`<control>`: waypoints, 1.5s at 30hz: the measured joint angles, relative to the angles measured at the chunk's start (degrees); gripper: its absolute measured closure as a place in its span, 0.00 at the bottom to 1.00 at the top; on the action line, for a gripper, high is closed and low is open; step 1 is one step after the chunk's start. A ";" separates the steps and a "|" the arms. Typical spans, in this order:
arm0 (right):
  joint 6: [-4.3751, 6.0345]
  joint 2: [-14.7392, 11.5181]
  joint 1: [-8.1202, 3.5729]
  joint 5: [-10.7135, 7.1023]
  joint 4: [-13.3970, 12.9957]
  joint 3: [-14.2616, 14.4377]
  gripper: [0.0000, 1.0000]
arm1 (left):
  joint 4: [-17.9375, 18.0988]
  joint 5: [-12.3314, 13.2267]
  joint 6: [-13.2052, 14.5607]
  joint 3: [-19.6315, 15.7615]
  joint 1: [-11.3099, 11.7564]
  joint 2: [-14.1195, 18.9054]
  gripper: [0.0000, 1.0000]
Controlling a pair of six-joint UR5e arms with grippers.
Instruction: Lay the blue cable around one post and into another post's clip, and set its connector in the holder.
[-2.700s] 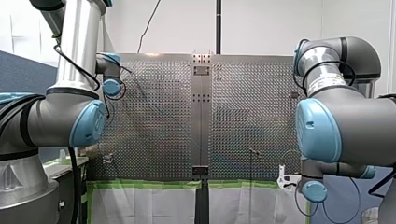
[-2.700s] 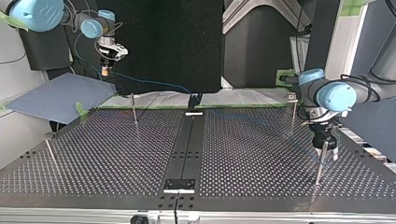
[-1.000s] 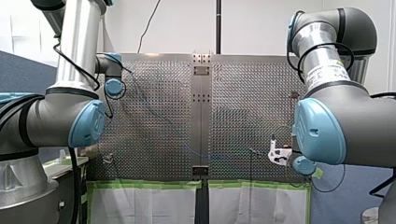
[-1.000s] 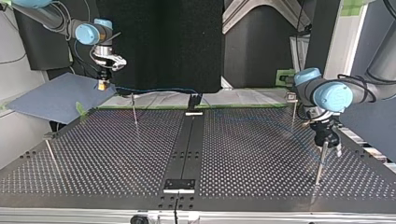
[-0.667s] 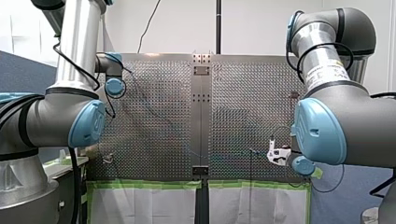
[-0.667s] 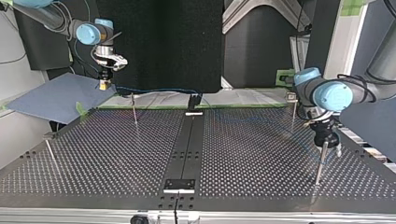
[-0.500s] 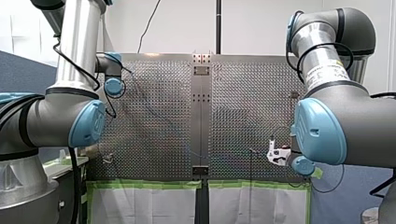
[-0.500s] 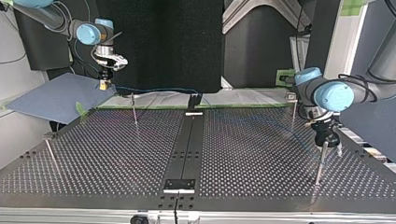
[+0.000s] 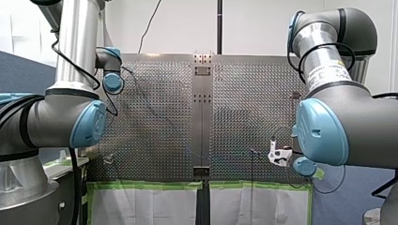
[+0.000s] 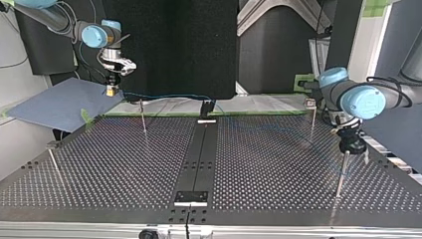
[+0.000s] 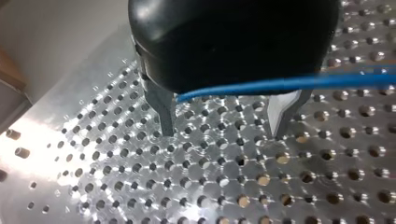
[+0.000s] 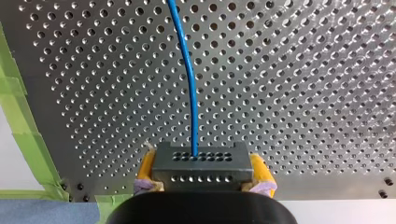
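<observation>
Left gripper: shifting toward table side edge since earlier; fingers standing apart.
Right gripper: clamping connector, blue cable trailing.

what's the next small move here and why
Probably carry my left gripper past the thin metal post beside it, to draw the blue cable round it: in the left wrist view the cable crosses its open fingers ungripped, while my right gripper clamps the grey connector block between yellow pads.
</observation>
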 joint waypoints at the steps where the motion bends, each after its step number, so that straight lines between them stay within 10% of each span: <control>1: 0.00 0.00 0.01 0.00 0.00 0.00 1.00 | -0.37 0.00 0.11 0.00 -0.06 0.01 0.02; 45: 0.37 0.00 0.00 -0.01 -0.08 0.00 1.00 | -7.75 -3.92 10.02 -2.09 -1.95 4.05 0.02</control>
